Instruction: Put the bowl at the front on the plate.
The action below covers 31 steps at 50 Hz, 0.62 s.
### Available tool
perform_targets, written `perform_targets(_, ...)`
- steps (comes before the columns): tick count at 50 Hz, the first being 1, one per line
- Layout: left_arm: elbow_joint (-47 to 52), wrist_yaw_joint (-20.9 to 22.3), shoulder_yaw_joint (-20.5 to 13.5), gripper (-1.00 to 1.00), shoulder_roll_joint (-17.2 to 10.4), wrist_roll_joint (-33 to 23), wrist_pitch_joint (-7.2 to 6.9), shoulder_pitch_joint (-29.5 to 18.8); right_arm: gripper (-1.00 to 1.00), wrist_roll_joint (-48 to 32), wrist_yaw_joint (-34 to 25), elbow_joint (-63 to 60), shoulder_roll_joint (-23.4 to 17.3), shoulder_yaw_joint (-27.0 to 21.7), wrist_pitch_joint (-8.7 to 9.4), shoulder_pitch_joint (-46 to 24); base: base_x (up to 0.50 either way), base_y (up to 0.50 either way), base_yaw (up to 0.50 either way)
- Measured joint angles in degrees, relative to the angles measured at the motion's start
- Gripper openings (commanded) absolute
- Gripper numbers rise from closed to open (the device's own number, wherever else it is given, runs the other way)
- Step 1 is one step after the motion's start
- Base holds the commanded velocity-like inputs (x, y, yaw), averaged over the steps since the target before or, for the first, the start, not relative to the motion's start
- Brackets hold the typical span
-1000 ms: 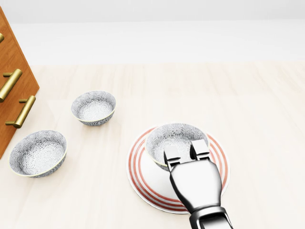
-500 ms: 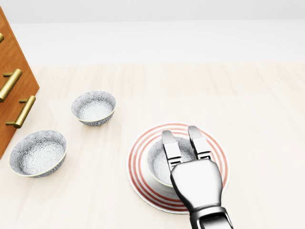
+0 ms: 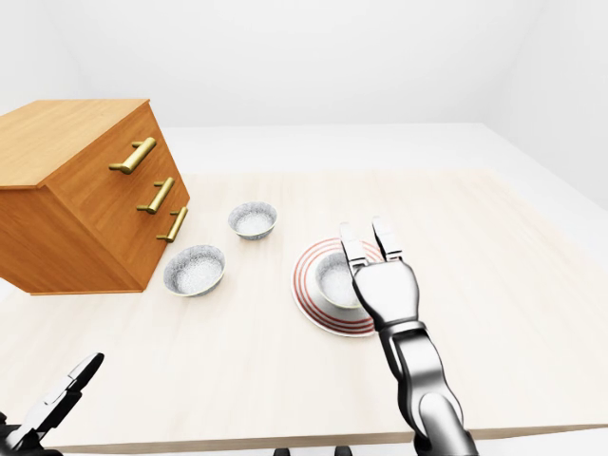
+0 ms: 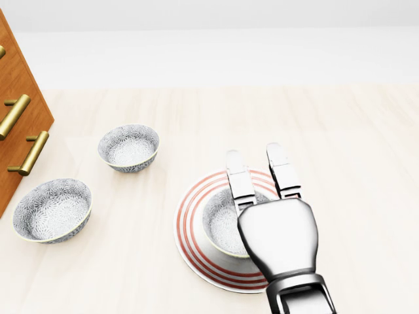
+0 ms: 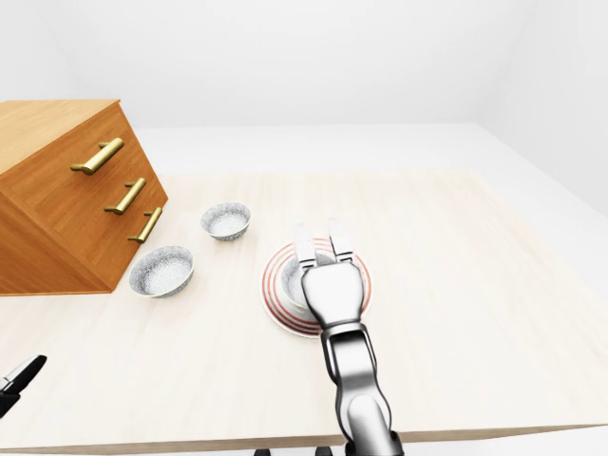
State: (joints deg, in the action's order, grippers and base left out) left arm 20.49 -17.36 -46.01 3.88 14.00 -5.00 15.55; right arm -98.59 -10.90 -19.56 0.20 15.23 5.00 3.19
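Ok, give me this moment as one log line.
bowl: on plate | right hand: open above bowl | left hand: bottom-left, empty | other bowls: on table

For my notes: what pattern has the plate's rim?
The plate has red concentric rings; head view.

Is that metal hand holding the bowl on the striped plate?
No, the right hand's fingers stand straight and open over the bowl.

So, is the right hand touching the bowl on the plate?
Cannot tell. In the head view the right hand is open, but its palm covers the right rim of the bowl, so neither gap nor contact shows.
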Motion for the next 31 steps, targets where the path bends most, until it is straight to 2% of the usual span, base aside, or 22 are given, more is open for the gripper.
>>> perform_targets(10,-0.01,0.12,-0.08,1.00,0.05,-0.17,0.00,-0.02,1.00,-7.78,-18.25,-16.03,2.80,-2.27,-0.17,-8.86,0.00,0.00,0.00)
perform_targets(16,-0.14,0.05,0.00,1.00,-0.04,-0.11,0.00,-0.02,1.00,-10.78,-29.10,-22.85,4.00,-4.67,-1.75,-17.35,0.00,0.00,0.00)
perform_targets(24,-0.39,-0.04,0.10,1.00,-0.13,-0.13,0.00,-0.12,1.00,-12.81,-29.10,-26.67,4.14,-7.38,-3.92,-32.29,0.00,0.00,0.00)
perform_targets(27,-0.37,-0.08,0.08,1.00,-0.16,-0.01,0.00,-0.12,1.00,-13.23,-29.10,-26.80,4.06,-7.78,-4.08,-36.68,0.00,0.00,0.00)
perform_targets(31,-0.34,-0.57,-0.01,1.00,-0.26,0.02,0.00,-0.29,1.00,-13.63,-29.10,-26.56,3.98,-7.52,-3.41,-39.81,0.00,0.00,0.00)
